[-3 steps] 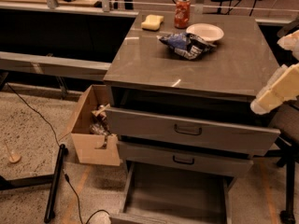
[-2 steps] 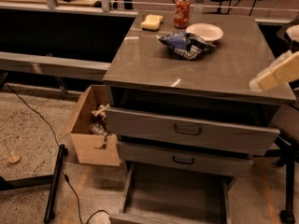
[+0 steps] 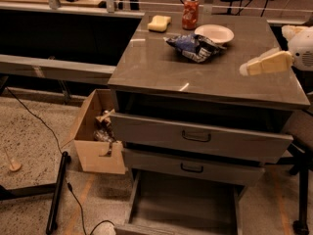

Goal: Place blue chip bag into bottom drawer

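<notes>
Nothing done yet. Blue chip bag (image 3: 195, 47) noted lying on bench (image 3: 161, 72), just beside white bowl (image 3: 214, 33). Tool (image 3: 264, 63) seen over bench's right edge, apart from bag; spread fully open. Bottom drawer (image 3: 181, 204) found open, apparently ready. Grasp, carry and release left.

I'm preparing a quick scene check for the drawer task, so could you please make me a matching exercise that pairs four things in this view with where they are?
Things:
1. blue chip bag
2. yellow sponge
3. bottom drawer
4. gripper

Places:
A. pulled open, down near the floor
B. over the right side of the cabinet top
C. back left of the cabinet top, left of the red soda can
D. on the cabinet top, just in front of the white bowl

Pairs: 1-D, 2-C, 3-A, 4-B
</notes>
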